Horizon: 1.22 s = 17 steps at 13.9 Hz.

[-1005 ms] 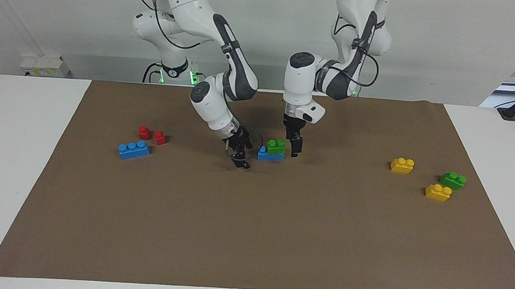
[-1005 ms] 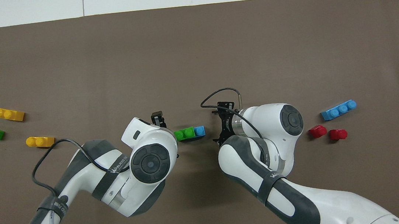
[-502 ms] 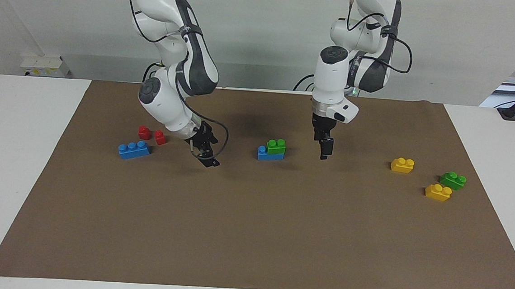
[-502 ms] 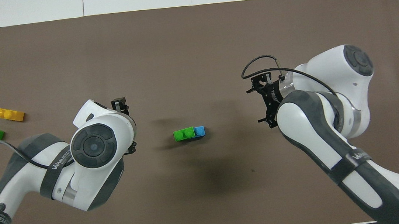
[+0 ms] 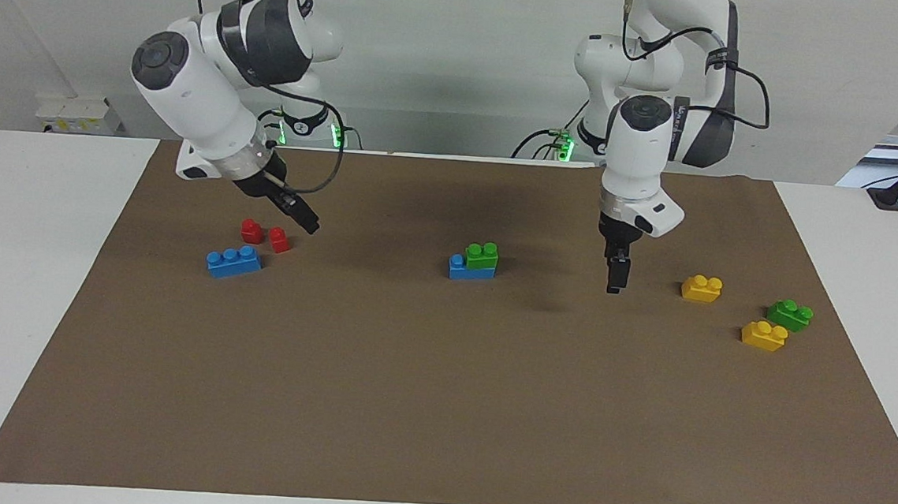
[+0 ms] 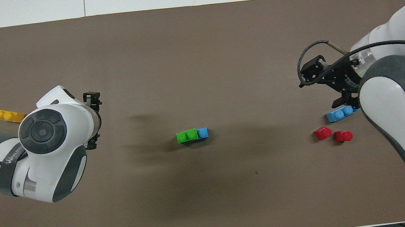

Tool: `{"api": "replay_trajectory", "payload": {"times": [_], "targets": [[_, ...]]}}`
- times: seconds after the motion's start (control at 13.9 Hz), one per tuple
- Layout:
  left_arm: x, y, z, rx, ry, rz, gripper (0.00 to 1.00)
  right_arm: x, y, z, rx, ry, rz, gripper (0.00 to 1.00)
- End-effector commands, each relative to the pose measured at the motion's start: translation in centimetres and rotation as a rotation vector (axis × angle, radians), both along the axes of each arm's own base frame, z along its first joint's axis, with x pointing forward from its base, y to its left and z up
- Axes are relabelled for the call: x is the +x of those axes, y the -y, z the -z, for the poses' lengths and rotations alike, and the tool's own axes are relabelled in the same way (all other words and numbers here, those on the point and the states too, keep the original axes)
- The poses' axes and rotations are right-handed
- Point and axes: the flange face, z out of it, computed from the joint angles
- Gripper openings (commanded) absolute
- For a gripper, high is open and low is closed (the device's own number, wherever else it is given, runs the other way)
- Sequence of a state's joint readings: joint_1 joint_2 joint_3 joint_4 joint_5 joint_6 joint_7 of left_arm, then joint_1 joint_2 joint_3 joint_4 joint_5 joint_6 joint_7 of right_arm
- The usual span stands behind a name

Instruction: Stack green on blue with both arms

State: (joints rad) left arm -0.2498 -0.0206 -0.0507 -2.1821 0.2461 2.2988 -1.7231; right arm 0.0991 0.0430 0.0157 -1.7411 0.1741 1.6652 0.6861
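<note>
Green on blue: the green brick sat pressed on the blue brick mid-table, untouched; the stack looked done.
Change: both arms had pulled up and apart from the stack within the last second.
Right pincer: released, holding nothing, hanging over the red pieces beside the spare blue brick.
Left pincer: released, holding nothing, raised between the stack and the yellow brick.
Spare green brick: lying by the yellow ones.
</note>
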Motion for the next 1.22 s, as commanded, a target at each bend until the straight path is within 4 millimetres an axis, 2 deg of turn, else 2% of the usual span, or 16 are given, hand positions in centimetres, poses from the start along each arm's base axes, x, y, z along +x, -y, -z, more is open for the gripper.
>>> {"api": "replay_trajectory", "payload": {"times": [0.0, 0.14, 0.29, 0.36, 0.5, 0.72, 0.86, 1.0, 1.15], "targets": [[1.5, -3.0, -0.9, 0.053, -0.039, 0.175, 1.0, -2.1, 0.7, -5.0, -0.075, 0.079, -0.286, 1.0], [2.3, -5.6, -1.3, 0.09, -0.07, 0.309, 1.0, -3.2, 2.6, -7.0, -0.088, 0.113, -0.488, 1.0], [2.9, -8.0, -2.0, 0.13, -0.108, 0.473, 1.0, -3.1, 5.2, -8.1, -0.073, 0.133, -0.646, 1.0], [3.3, -9.3, -2.9, 0.147, -0.131, 0.552, 1.0, -3.1, 5.9, -8.2, -0.071, 0.131, -0.648, 1.0], [4.4, -11.6, -4.5, 0.129, -0.174, 0.704, 1.0, -3.2, 5.9, -7.9, -0.084, 0.119, -0.59, 1.0], [5.5, -15.3, -8.3, 0.077, -0.223, 0.925, 1.0, -2.6, 5.7, -7.6, -0.094, 0.128, -0.559, 1.0], [5.1, -16.4, -10.7, 0.054, -0.246, 1.026, 1.0, -2.2, 5.8, -7.5, -0.097, 0.145, -0.558, 1.0], [4.3, -16.3, -13.0, 0.024, -0.288, 1.065, 1.0, -1.8, 5.9, -7.2, -0.096, 0.142, -0.558, 1.0], [3.4, -15.9, -16.2, -0.041, -0.291, 1.107, 1.0, -1.7, 5.9, -7.1, -0.098, 0.142, -0.558, 1.0]]}}
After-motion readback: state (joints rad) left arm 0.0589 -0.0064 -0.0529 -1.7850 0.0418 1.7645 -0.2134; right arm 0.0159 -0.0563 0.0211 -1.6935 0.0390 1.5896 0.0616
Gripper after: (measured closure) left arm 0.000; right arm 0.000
